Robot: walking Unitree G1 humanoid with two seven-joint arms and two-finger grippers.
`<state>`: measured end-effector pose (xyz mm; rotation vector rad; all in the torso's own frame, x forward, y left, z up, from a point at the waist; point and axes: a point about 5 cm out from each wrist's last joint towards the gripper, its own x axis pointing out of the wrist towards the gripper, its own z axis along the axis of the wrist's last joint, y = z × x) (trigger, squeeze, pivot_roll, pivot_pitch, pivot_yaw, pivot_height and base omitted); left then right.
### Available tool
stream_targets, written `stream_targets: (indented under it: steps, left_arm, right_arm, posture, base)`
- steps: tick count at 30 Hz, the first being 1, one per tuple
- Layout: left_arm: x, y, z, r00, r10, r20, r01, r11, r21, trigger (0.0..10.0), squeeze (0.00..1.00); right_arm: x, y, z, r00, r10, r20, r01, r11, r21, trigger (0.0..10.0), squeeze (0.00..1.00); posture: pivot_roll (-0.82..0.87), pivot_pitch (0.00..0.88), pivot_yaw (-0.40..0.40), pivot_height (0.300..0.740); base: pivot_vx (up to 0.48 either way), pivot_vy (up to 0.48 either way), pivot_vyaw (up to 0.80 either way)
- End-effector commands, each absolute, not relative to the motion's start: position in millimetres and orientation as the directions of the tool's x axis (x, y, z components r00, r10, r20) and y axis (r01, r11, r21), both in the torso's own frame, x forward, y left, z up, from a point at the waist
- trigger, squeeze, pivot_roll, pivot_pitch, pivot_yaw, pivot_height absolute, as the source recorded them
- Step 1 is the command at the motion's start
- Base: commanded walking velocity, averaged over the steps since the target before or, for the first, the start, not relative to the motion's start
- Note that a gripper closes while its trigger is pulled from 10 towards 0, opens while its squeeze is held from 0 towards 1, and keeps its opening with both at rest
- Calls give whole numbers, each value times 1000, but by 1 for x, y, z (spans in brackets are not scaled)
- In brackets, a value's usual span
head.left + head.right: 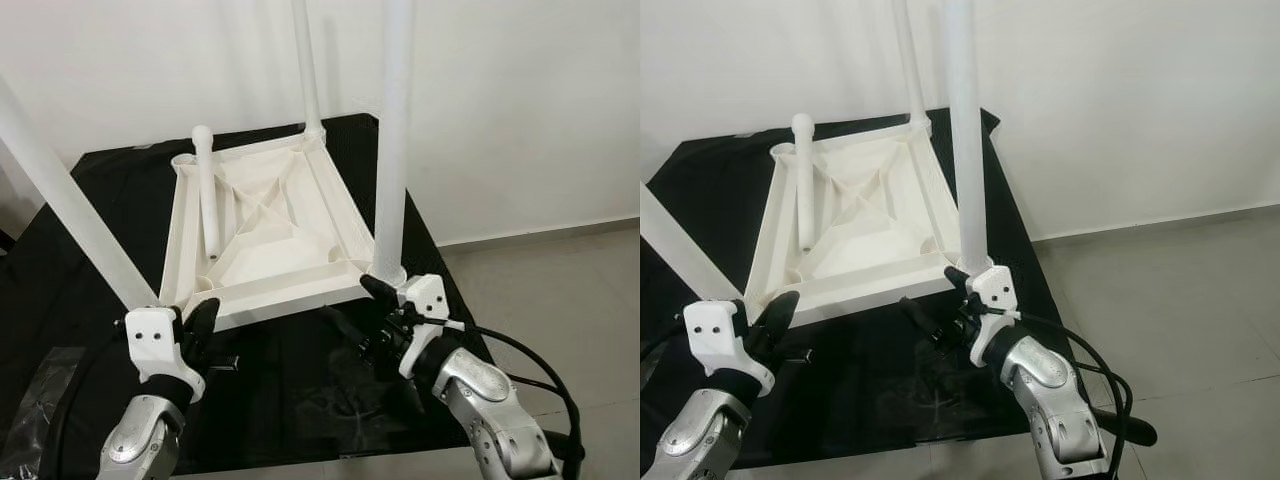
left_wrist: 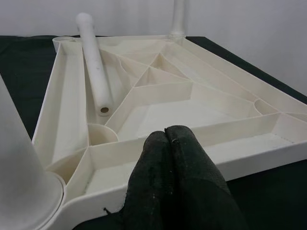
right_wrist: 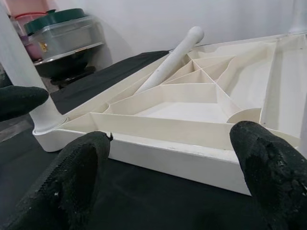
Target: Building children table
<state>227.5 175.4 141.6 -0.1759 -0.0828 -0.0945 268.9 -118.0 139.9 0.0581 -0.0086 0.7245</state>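
A white children's table top (image 1: 290, 300) lies upside down on a black table (image 1: 110, 190). Three white legs stand in its corners: near left (image 1: 70, 210), near right (image 1: 392, 140) and far right (image 1: 306, 70). A loose leg (image 1: 208, 190) lies inside the top along its left side, also seen in the left wrist view (image 2: 95, 67). My left gripper (image 1: 200, 322) is shut and empty, just in front of the near left corner (image 2: 165, 136). My right gripper (image 1: 358, 305) is open at the near edge, close to the near right leg's base, with its fingers (image 3: 81, 167) spread before the rim.
The black table ends just right of the white top, with grey floor tiles (image 1: 560, 270) beyond. A white wall stands behind. Clear plastic (image 1: 40, 385) lies at the table's near left. The right wrist view shows a green-lidded container (image 3: 57, 28) off to the side.
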Motion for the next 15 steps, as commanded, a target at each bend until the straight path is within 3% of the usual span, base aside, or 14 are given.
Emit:
stream_targets:
  steps: [1,15]
  left_arm:
    - [227,180,138,995,-63,71,74,985,-155,10000,0]
    - [228,179,136,995,-83,57,91,984,-152,10000,0]
  right_arm:
    - [269,-115,139,743,668,31,-669,741,56,10000,0]
    - [270,-115,138,742,670,25,-670,740,56,10000,0]
  posture:
    - [-76,89,62,740]
    - [-79,91,61,740]
  base:
    - [0,0,0]
    - [0,0,0]
